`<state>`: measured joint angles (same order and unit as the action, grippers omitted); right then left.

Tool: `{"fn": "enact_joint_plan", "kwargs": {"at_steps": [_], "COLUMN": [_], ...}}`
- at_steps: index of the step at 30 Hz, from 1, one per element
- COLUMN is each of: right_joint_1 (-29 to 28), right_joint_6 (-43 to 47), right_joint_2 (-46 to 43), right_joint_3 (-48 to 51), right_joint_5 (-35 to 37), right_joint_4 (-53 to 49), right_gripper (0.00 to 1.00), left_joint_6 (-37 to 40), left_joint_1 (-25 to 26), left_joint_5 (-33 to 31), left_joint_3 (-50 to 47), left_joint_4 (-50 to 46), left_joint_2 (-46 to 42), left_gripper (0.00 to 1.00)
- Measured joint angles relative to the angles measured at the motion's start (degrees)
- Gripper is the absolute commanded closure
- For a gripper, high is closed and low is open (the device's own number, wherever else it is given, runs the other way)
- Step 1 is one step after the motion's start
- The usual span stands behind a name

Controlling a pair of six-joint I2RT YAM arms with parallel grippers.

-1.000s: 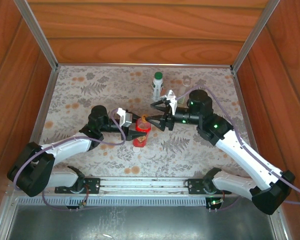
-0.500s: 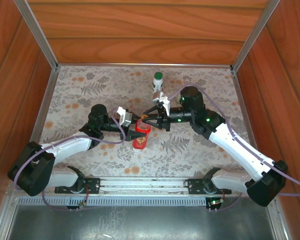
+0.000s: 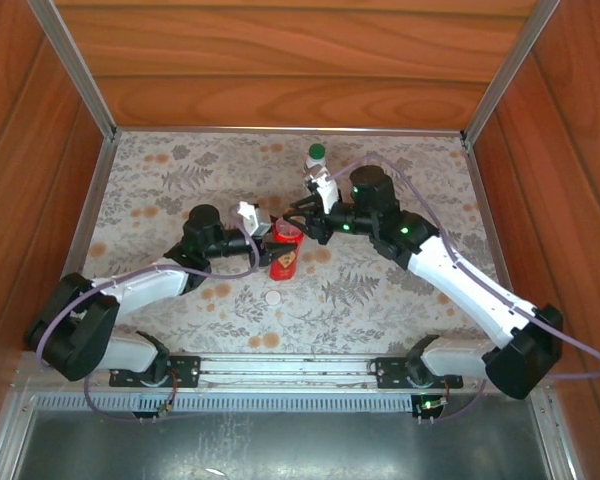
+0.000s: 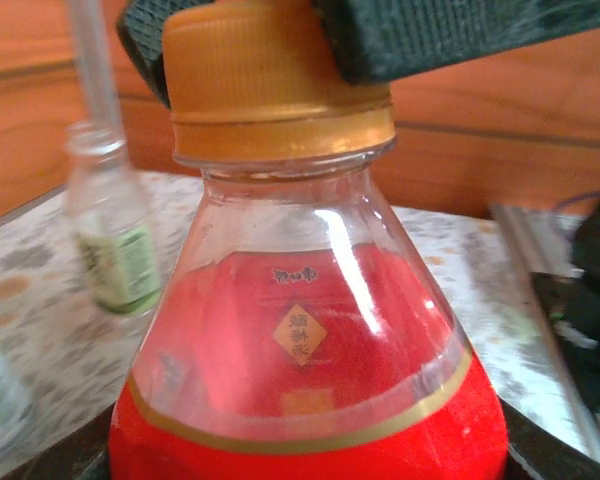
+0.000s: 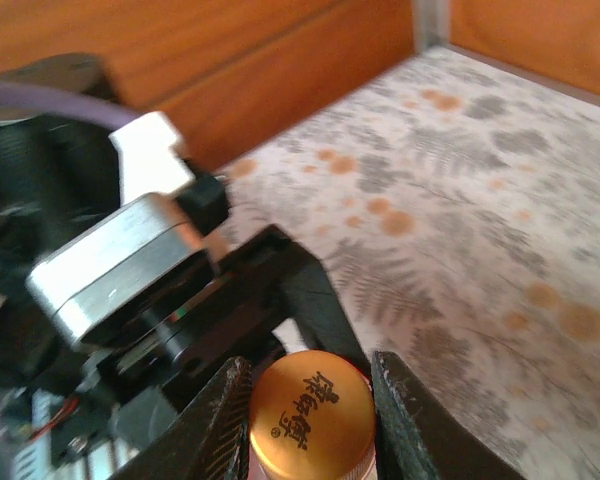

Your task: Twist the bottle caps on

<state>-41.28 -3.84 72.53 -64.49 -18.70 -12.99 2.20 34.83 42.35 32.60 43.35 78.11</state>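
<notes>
The red bottle (image 3: 284, 262) is held upright above the tabletop (image 3: 180, 180). The left pincer (image 3: 273, 247) grasps its body, bracing it against turning. The right pincer (image 5: 315, 418) is clenched on the orange cap (image 4: 278, 80) atop its neck, placed for twisting. A white cap (image 3: 272, 297) lies just in front of the bottle.

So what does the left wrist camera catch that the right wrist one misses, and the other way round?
Left wrist view, not the right: the red bottle side-on, with its clear shoulder and label, and a blurred small labelled bottle behind. Right wrist view, not the left: printed characters on top of the orange cap, and the left arm beyond it. Both: that cap gripped by the right end effector, the patterned cloth, the wooden wall.
</notes>
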Motion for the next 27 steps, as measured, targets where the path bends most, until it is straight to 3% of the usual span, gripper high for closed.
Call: {"fn": "enact_joint_plan", "kwargs": {"at_steps": [4, 10, 12, 14, 16, 19, 23, 27], "right_joint_1": [-2.01, -3.26, -3.41, -3.37, -2.97, -1.31, 0.57, 1.2], "right_joint_6": [-7.08, -14.01, -14.78, -14.6, -13.11, -9.99, -5.79, -1.77], "right_joint_2": [5.38, 7.74, 7.74, 7.26, 5.6, 1.57, -3.52, -7.17], "right_joint_3": [-5.35, -8.68, -9.16, -8.94, -7.17, -3.43, 0.42, 2.89], "right_joint_5": [11.26, 17.18, 17.75, 17.4, 15.93, 11.43, 4.22, -2.75], "right_joint_4": [-4.63, -8.96, -10.01, -10.1, -8.76, -7.21, -5.14, -3.39], "right_gripper": [0.96, 0.92, 0.85, 0.71, 0.56, 0.48, 0.43, 0.46], "left_joint_6": [0.35, 0.85, 1.05, 1.29, 2.14, 3.17, 3.91, 4.0], "left_joint_1": [0.9, 2.45, 2.56, 2.69, 2.62, 2.03, 1.27, 1.11], "left_joint_5": [-10.1, -17.38, -17.7, -17.55, -16.04, -10.73, -2.89, 3.93], "left_joint_3": [0.39, 0.39, 0.39, 0.39, 0.39, 0.15, -0.42, -0.74], "left_joint_4": [-1.75, -2.91, -2.89, -2.84, -2.32, -0.9, 0.52, 0.83], "left_joint_2": [1.27, 1.4, 1.4, 1.4, 1.4, 1.4, 1.22, 0.92], "left_gripper": [0.42, 0.42, 0.42, 0.42, 0.42, 0.42, 0.42, 0.42]}}
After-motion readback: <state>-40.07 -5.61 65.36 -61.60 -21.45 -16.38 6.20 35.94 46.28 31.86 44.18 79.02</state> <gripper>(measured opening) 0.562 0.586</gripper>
